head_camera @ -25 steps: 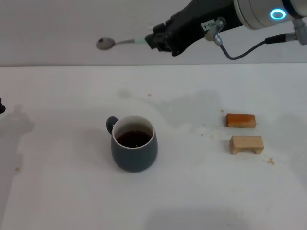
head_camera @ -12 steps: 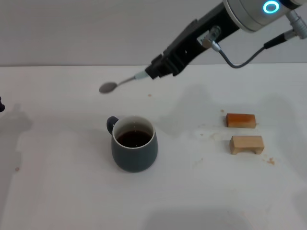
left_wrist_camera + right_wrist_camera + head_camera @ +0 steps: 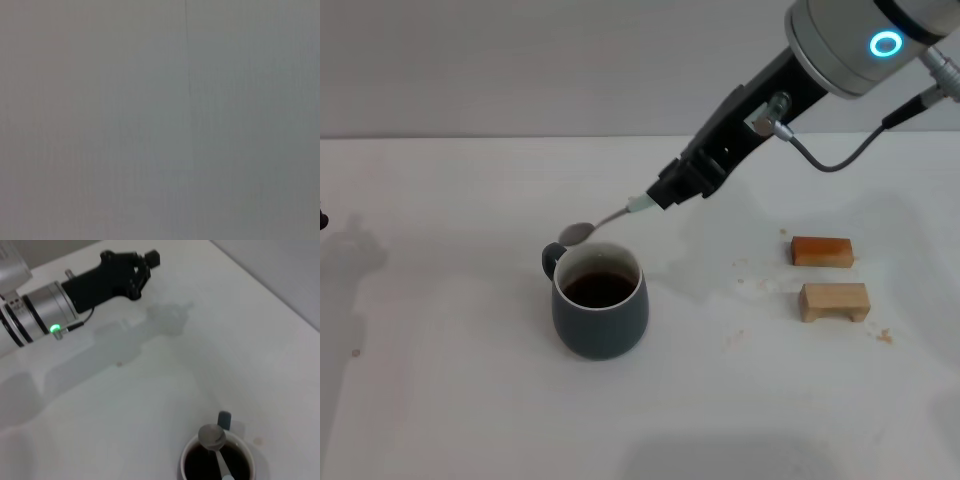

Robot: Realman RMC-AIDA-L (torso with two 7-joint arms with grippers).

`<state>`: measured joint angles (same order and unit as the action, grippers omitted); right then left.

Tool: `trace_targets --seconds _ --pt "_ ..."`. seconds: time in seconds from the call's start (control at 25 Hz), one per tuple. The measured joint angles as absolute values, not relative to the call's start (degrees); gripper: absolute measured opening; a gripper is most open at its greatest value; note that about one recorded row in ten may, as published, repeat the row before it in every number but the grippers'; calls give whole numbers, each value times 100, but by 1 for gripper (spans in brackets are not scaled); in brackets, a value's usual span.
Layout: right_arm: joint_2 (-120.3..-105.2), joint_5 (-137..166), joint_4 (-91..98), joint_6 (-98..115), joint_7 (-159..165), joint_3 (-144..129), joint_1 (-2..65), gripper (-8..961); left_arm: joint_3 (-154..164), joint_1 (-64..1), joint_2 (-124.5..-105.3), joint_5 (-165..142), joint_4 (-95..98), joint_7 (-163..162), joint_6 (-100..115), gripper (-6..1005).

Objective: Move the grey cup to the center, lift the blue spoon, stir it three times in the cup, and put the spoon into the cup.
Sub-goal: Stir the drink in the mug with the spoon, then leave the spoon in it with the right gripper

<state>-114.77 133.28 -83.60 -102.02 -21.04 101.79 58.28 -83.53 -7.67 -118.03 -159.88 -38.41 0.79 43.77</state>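
My right jaws [image 3: 660, 196] clamped on blue spoon [image 3: 610, 217] handle. Spoon axis slants down-left; bowl hovers over far rim of grey cup [image 3: 600, 300], mid-desk [image 3: 440, 400]. Left jaws [image 3: 131, 271] parked shut.

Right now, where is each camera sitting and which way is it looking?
Head view: on the robot's head, looking forward and down at the table, cup, two wooden blocks; shows the right arm and right gripper holding the spoon.
Left wrist view: on the left wrist, facing a plain grey surface; no body part shows.
Right wrist view: on the right wrist, looking down the spoon into the cup; shows the left gripper farther off.
Shared: head and right wrist views both show cup and spoon.
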Motion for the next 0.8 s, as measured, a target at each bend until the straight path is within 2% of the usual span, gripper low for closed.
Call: trace_targets --seconds 0.52,0.8 --pt "-11470 13446 -7766 -10305 -2256 10015 5900 158 -8414 -797 -11803 -15987 -3848 85 4380 -3" --pt "-11513 13591 -7444 -10152 -2419 9944 5977 158 -8414 -801 -11803 -15987 -3845 84 4433 -3"
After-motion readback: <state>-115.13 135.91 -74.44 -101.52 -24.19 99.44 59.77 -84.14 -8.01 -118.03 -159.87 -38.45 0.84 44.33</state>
